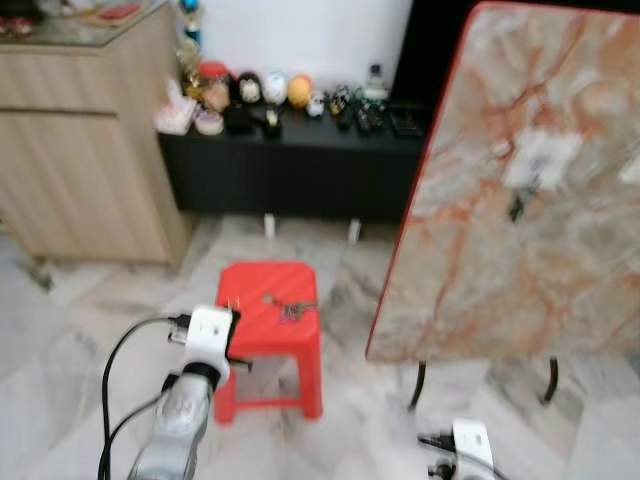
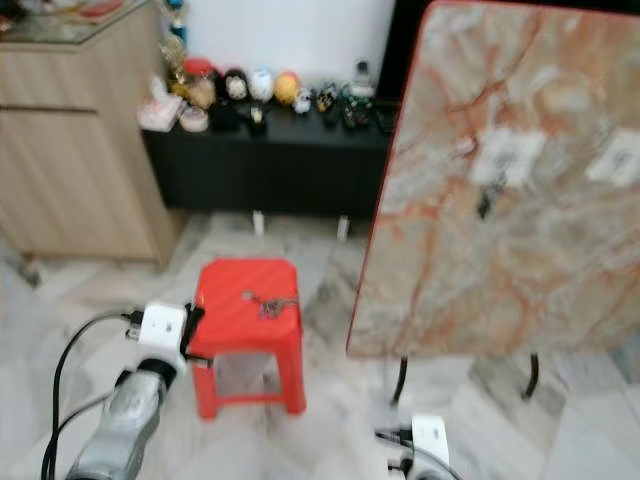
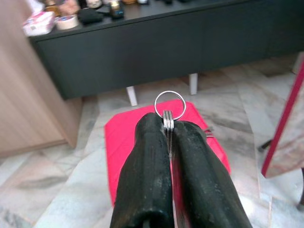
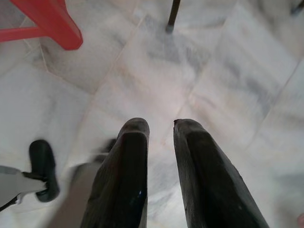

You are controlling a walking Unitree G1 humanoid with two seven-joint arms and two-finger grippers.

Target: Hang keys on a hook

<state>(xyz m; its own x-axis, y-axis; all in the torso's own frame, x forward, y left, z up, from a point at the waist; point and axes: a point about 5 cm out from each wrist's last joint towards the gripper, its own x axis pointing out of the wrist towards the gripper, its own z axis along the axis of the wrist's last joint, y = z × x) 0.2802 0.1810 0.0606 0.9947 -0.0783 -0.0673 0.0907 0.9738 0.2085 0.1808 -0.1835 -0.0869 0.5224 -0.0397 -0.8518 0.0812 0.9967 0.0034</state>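
Note:
My left gripper [image 3: 169,122] is shut on a set of keys, whose silver ring [image 3: 169,105] sticks out past the fingertips. It hovers at the near left of a red plastic stool [image 1: 268,330]. A second small bunch of keys [image 1: 290,308] lies on the stool's seat. To the right, a marble tabletop [image 1: 500,250] stands tipped on edge, and it carries a white pad with a dark hook [image 1: 518,205]. My right gripper [image 4: 161,126] hangs low over the marble floor, open with nothing between its fingers.
A black low cabinet [image 1: 300,170] with figurines and small items runs along the back wall. A wooden cupboard [image 1: 80,150] stands at the left. The tabletop's black legs [image 1: 418,385] rest on the floor right of the stool. Another white pad [image 1: 630,165] sits farther right on the tabletop.

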